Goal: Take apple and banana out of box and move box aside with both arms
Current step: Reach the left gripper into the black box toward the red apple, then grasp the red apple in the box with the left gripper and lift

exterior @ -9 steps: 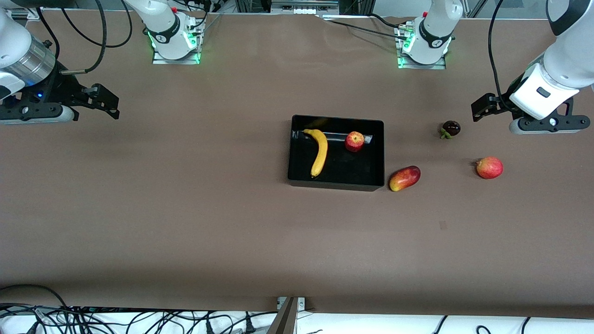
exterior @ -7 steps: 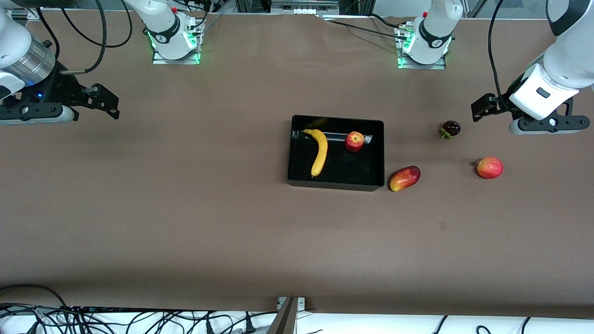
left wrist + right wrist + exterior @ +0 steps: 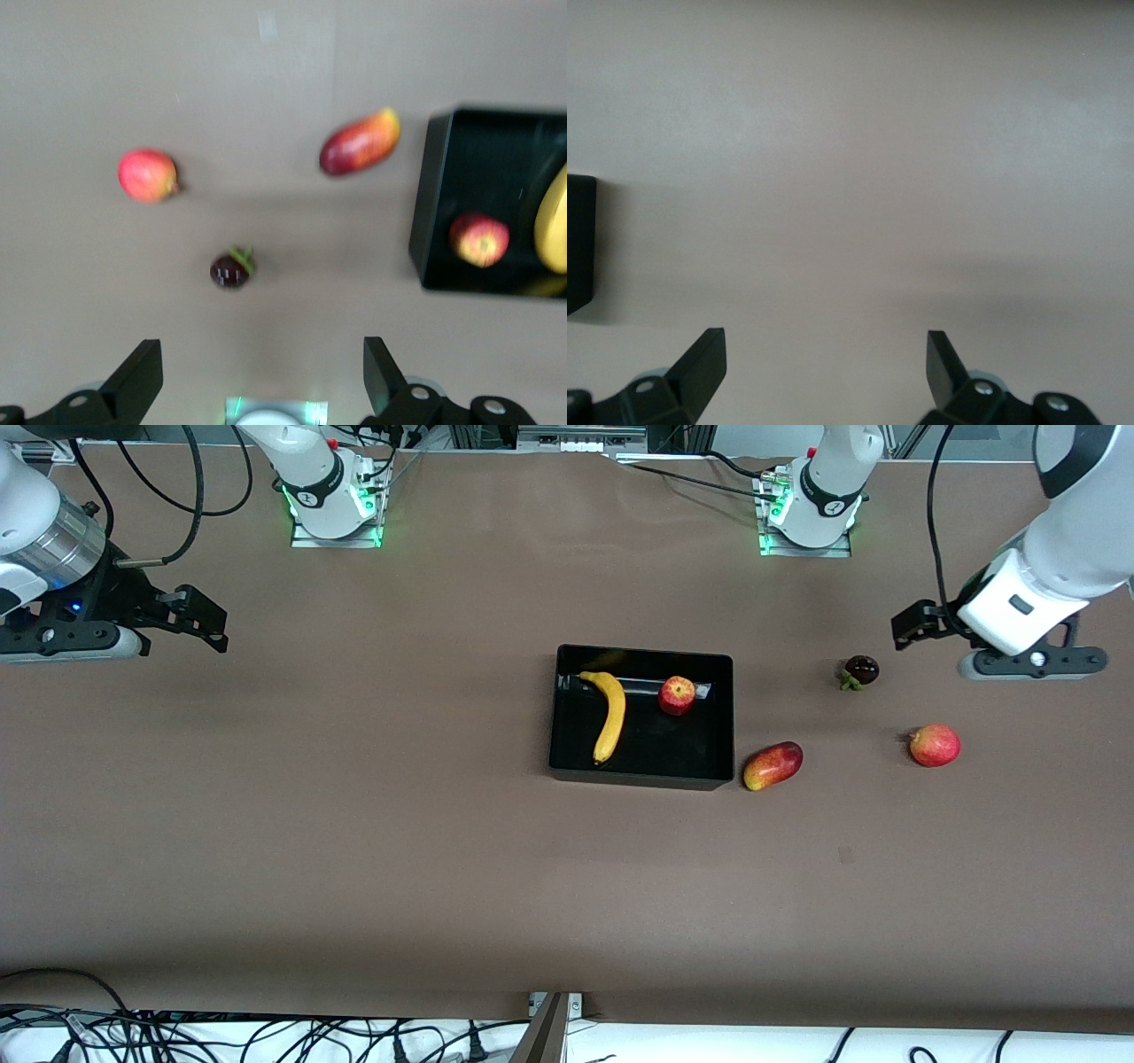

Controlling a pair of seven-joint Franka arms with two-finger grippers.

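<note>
While two fruits lie in the box (image 3: 641, 717) at mid-table — banana (image 3: 609, 714) toward the right arm's end, apple (image 3: 677, 695) toward the left's — three more are out on the table. The 2 grippers hang at the table's ends, left gripper (image 3: 921, 622) and right gripper (image 3: 197, 615) both spread wide and empty. Next, I judge, 1 must reach over the box and descend on a fruit.

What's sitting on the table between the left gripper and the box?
In the front view, a dark purple fruit lies between the left gripper and the box.
</note>
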